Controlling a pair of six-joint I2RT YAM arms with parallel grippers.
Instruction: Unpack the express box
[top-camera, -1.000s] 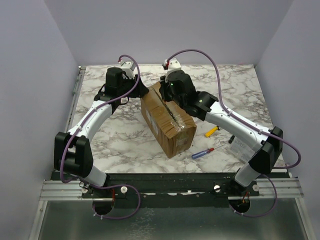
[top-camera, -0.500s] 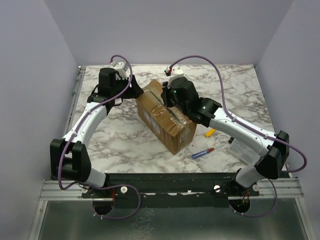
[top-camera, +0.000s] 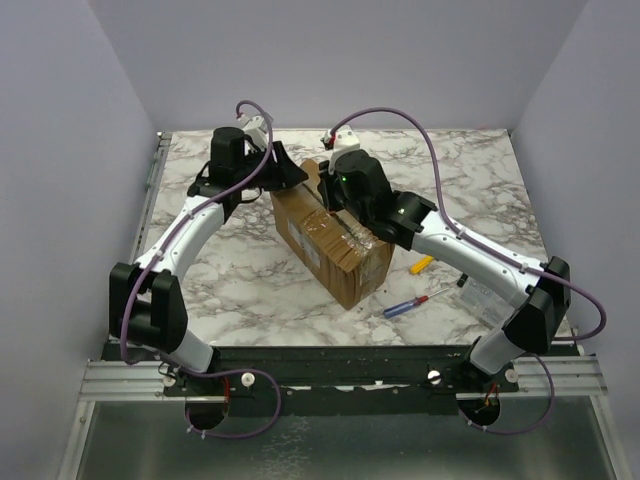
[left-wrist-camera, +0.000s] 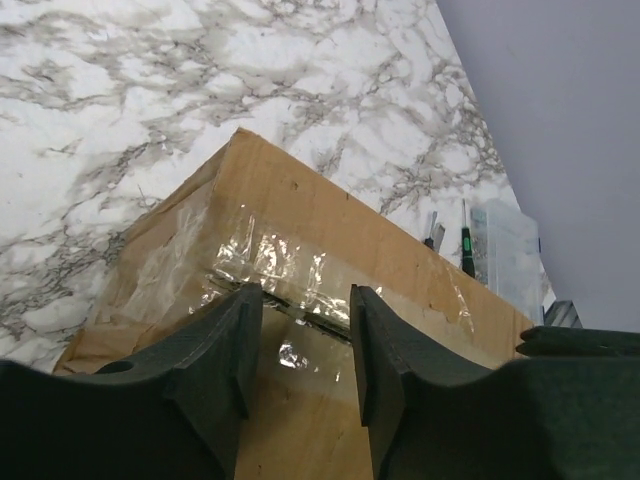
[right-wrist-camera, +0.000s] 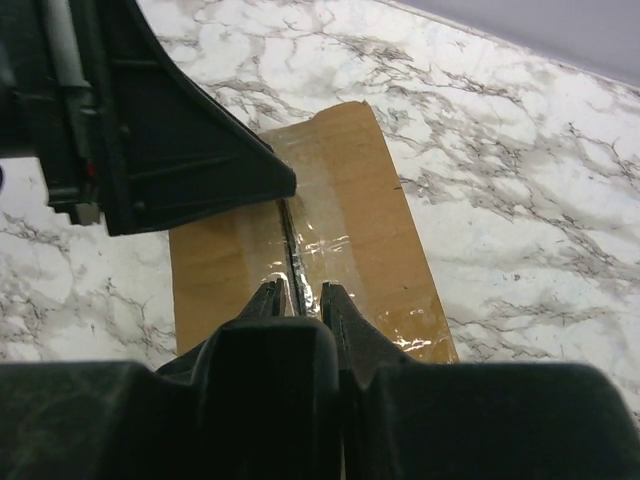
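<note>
The express box (top-camera: 336, 246), a brown carton with glossy tape, lies slantwise mid-table. Its taped top seam (right-wrist-camera: 292, 238) is slit into a dark line. My left gripper (top-camera: 297, 178) is at the box's far end, and its fingers (left-wrist-camera: 228, 345) stand open just above the top with the seam (left-wrist-camera: 300, 305) showing between them and nothing held. My right gripper (top-camera: 336, 192) comes from the other side. Its tips (right-wrist-camera: 300, 292) are a narrow gap apart, astride the slit and crinkled tape, low over the top. The left gripper's black finger (right-wrist-camera: 190, 160) points at the same seam.
Right of the box lie a yellow-handled tool (top-camera: 423, 263), a red-and-blue screwdriver (top-camera: 406, 305) and a clear plastic case (top-camera: 478, 290). The case (left-wrist-camera: 505, 240) and a green-handled screwdriver (left-wrist-camera: 467, 252) show past the box. Lilac walls close the back and both sides.
The left gripper drew back to the left, then returned to the box's far end, its jaws widening and narrowing again. The box turned slightly. The right gripper stayed on the seam.
</note>
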